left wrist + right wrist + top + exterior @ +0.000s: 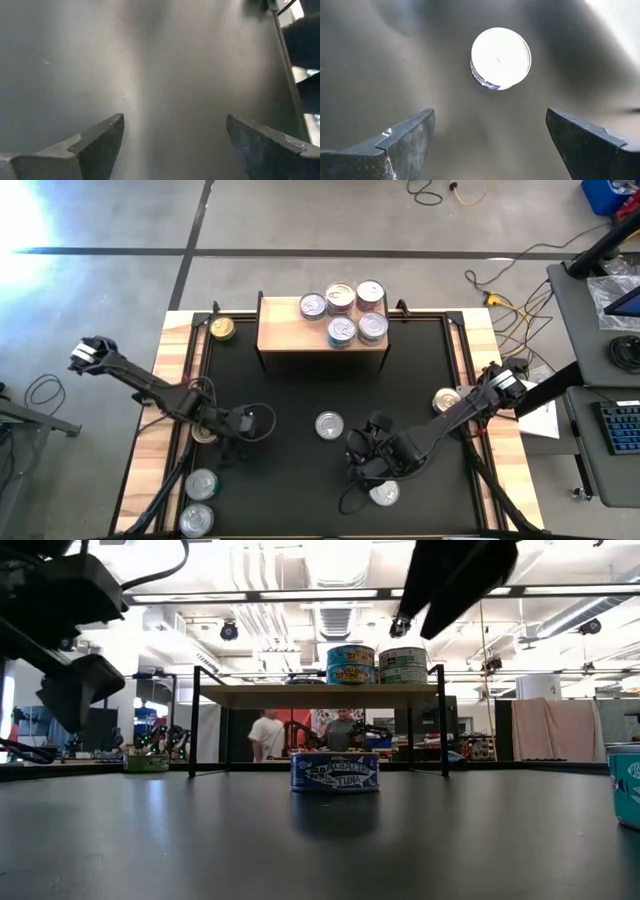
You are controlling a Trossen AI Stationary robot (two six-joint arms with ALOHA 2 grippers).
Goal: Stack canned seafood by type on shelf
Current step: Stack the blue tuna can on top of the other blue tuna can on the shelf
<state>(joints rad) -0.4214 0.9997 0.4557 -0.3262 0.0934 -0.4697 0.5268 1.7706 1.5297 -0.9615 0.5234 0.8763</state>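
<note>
We see the shelf (322,337) at upper centre of the high view, carrying five cans (345,313) on its right half. One lone can (329,425) sits mid-mat, others at the left and right edges. The left claw (262,421) hangs wide and empty at centre left; the right claw (358,448) hangs wide and empty over a silver-lidded can (500,58).

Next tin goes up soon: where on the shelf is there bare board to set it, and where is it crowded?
The shelf is bare on its left half, from the left edge to the canned seafood. Those tins crowd its right half, some stacked. The mat between shelf and lone can is bare too.
</note>
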